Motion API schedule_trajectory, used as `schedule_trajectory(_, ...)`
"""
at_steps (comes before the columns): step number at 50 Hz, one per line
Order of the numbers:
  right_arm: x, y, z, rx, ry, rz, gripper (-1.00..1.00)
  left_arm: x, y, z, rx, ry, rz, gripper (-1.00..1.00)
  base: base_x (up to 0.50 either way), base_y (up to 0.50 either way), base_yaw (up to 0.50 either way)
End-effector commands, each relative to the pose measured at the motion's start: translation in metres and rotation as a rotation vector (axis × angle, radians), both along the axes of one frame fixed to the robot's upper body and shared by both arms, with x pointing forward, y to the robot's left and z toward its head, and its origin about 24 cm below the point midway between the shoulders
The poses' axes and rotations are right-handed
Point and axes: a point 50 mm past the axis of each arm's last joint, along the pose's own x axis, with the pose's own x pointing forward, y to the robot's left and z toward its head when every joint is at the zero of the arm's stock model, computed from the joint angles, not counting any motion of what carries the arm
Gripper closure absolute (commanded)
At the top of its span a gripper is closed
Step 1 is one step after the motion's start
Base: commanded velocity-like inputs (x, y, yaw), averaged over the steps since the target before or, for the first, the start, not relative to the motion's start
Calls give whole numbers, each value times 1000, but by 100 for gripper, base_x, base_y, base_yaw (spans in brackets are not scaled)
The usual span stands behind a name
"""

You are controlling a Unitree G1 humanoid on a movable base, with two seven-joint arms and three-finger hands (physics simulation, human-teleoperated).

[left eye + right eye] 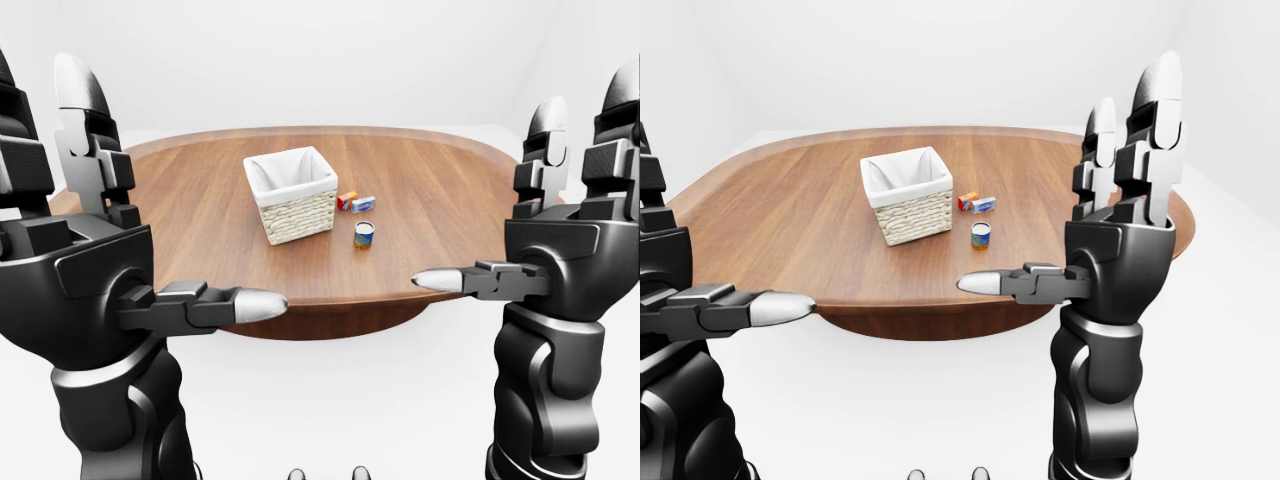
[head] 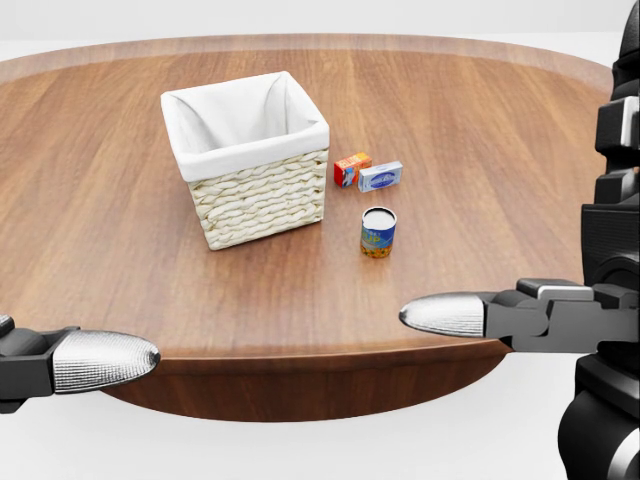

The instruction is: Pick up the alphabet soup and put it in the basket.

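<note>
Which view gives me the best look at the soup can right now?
The head view: the soup can stands large and unblocked, just right of the basket, label and lid visible. Both eye views show it too, clear of the hands, but small and farther off, with no label detail.

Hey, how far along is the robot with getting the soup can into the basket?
Nothing looks done yet. The small blue-and-yellow alphabet soup can stands upright on the round wooden table, to the right of the white-lined woven wicker basket in the head view and apart from it. Neither hand holds anything: the left robot hand and right robot hand are open, short of the can. Reaching, grasping, lifting and placing all remain.
</note>
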Motion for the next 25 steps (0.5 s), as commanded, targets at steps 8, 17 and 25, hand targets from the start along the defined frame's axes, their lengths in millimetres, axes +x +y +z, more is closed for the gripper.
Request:
schedule_trajectory(8,-1,0,2,24,-15,8,-100,0,0,1,4,-8,1,-100,6,0,0)
schedule_trajectory(17,1,1,-2,36,9,12,-100,-1,-3,1,12,-10,-11,-100,50,0,0)
schedule_trajectory(25,1,1,-5,35,26,23,-100,-1,-3,1,11,-9,-15,-100,50,0,0)
